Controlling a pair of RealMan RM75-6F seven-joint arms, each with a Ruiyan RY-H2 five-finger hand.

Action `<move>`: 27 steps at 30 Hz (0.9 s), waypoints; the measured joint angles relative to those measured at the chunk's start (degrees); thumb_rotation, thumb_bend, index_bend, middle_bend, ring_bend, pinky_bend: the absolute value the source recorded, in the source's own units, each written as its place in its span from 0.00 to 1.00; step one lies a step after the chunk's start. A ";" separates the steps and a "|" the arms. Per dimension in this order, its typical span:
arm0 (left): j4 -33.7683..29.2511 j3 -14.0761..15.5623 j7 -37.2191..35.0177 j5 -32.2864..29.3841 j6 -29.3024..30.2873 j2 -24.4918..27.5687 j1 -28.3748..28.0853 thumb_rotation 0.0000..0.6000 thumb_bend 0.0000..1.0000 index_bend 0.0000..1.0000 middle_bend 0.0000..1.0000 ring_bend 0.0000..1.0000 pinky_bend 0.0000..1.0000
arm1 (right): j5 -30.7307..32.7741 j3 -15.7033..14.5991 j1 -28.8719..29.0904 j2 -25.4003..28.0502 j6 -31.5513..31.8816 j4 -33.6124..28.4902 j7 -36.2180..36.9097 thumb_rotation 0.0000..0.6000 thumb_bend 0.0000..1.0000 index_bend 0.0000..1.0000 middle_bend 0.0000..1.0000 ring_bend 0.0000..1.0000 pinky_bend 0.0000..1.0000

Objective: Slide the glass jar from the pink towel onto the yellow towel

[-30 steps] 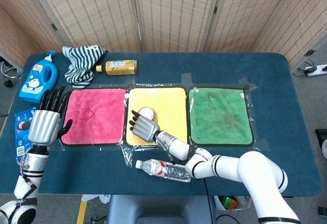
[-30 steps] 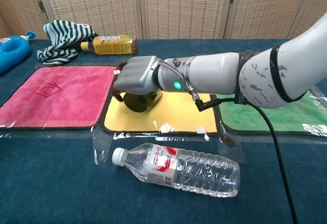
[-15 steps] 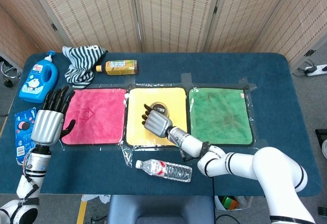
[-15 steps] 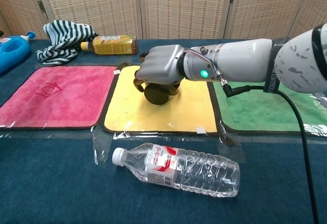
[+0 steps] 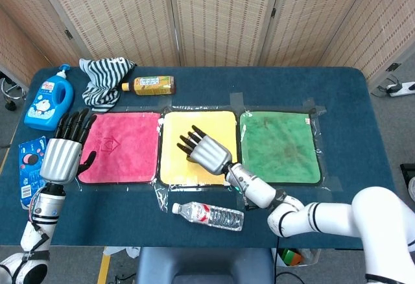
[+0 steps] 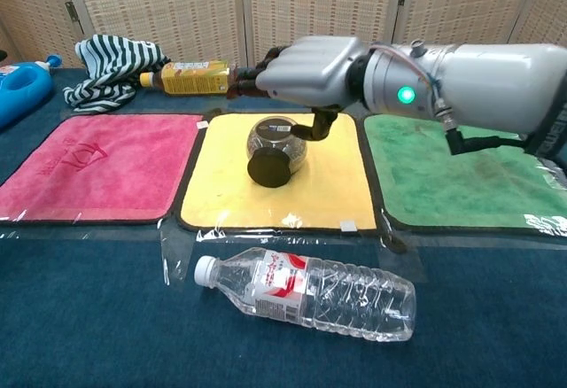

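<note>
Setting: dark blue table before woven folding screens, three towels taped side by side at frame centre
Right hand: right hand hovers over the middle of the chest view, fingers spread, holding nothing; whether the thumb hanging at the jar's far side touches it cannot be told; in the head view this hand hides the jar
Glass jar: glass jar lies tilted on its side on the yellow towel, dark lid toward the camera, centre of frame
Task state: jar looks fully clear of the pink towel, so the slide seems done
Handling: rigid, smooth, breakable glass, likely slippery and fairly heavy for its size; on its side it may roll; best taken around the belly, palm above, fingers on opposite sides
Left hand: left hand open at lower left, raised beside the pink towel
Around: green towel right of centre; plastic water bottle lying low in front; juice bottle, striped cloth and blue detergent bottle upper left
</note>
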 measured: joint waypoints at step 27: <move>-7.26 4.01 1.50 -4.64 4.50 6.94 9.29 1.00 0.38 0.08 0.01 0.00 0.00 | -24.32 -15.26 -45.51 32.16 46.05 -19.54 23.67 1.00 0.36 0.00 0.00 0.02 0.01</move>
